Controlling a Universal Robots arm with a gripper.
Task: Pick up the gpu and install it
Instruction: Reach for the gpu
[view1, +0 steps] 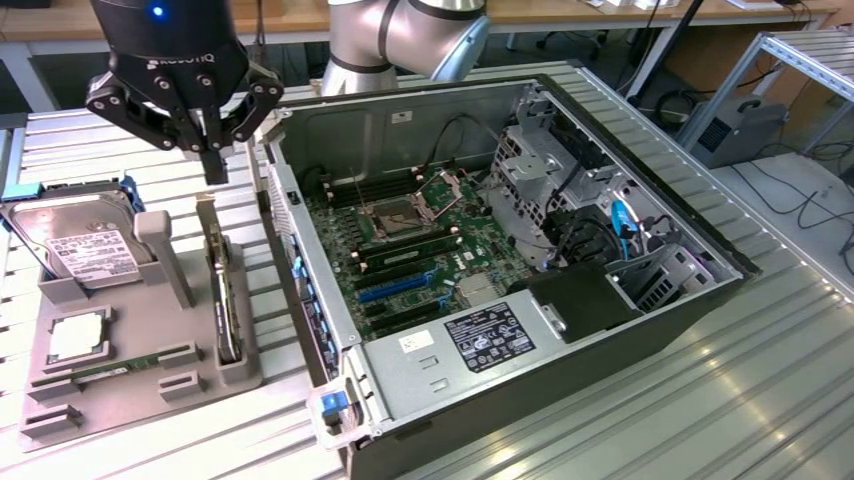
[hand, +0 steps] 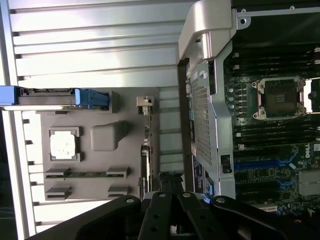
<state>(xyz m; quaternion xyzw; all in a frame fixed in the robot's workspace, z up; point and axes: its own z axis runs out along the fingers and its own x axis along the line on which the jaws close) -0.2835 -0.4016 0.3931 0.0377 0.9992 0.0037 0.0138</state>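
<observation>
Grey fixture tray (view1: 134, 385) on worktop holds the gpu (view1: 224, 300), standing on edge in its slot, just beside the open PC case (view1: 441, 400). Gripper (view1: 214, 168) hovers above the card, fingers pressed together, pinching nothing, no contact. Progress approx nil: gpu not grasped, not lifted. Mobo expansion slots (view1: 394, 285) look vacant. Pick + install both left.
</observation>
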